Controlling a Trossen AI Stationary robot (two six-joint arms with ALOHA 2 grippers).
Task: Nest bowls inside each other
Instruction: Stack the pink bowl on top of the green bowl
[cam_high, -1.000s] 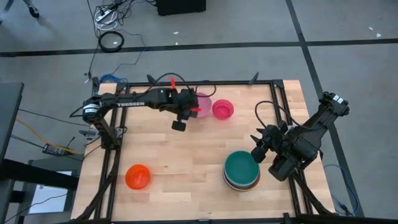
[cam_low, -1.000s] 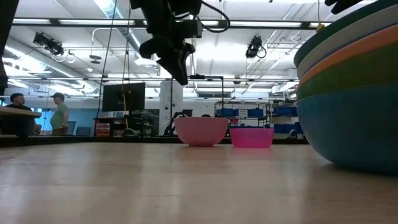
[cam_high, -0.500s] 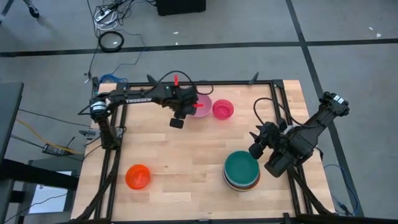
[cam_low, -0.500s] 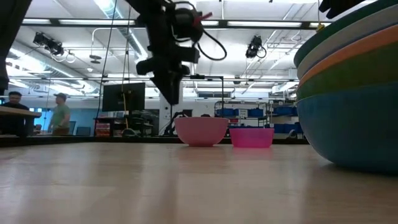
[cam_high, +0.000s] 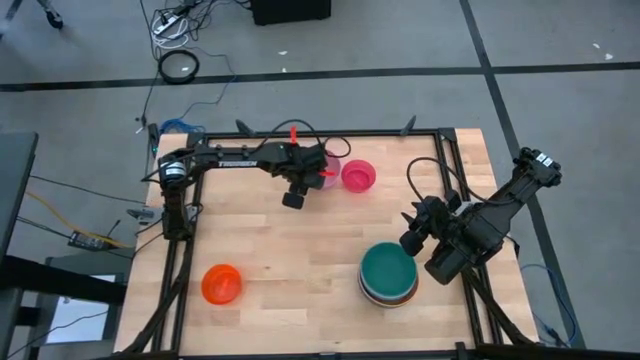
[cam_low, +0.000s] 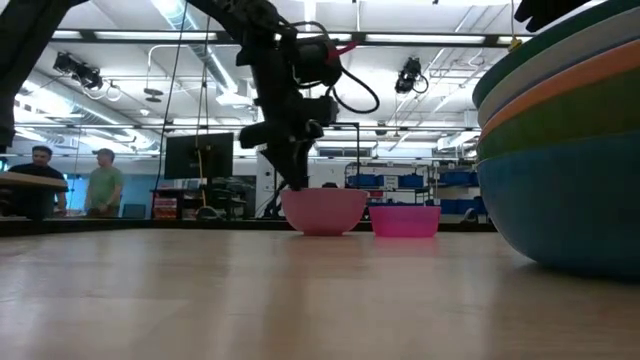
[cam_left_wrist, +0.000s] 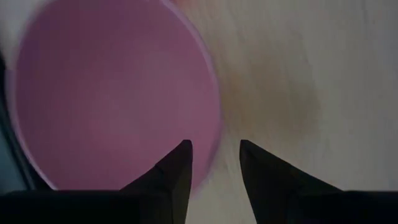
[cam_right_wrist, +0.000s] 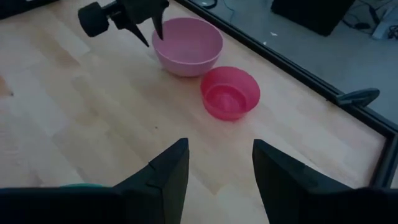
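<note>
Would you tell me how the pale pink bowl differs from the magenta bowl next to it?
The pink bowl is wider and paler than the magenta bowl. The left gripper, open, hangs over the pink bowl's rim; nothing is at the magenta bowl. Both stand upright, empty, side by side on the table.

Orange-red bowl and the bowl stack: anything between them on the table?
Nothing. In the high view the stretch from the orange-red bowl to the stack is bare wood table; both grippers sit elsewhere.

Grey floor (cam_high: 560, 120), ceiling strip lights (cam_low: 400, 12)
</note>
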